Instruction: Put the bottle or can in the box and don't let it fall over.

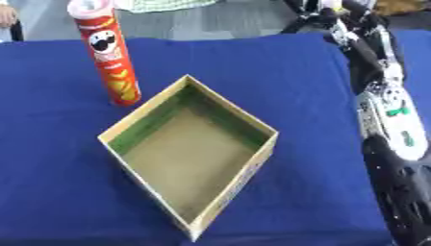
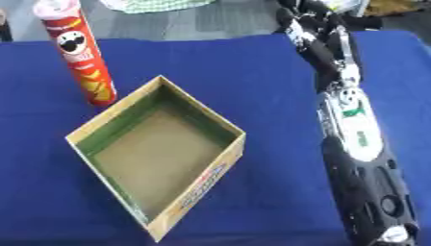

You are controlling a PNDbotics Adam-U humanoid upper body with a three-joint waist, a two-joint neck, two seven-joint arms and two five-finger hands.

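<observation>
Red crisp can (image 1: 107, 53) stands upright on the tabletop (image 1: 295, 72) just beside the empty box (image 1: 189, 149), ungrasped, while the right hand (image 2: 307, 21) reaches beyond the box, its fingers' state unclear.

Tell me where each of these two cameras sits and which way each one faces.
Left eye view: in the head, looking down at the blue table; right arm along the right edge.
Right eye view: beside it, same downward aim; right arm fuller, right hand at the top.
Both share the tall red crisp can standing by the empty open cardboard box.
</observation>
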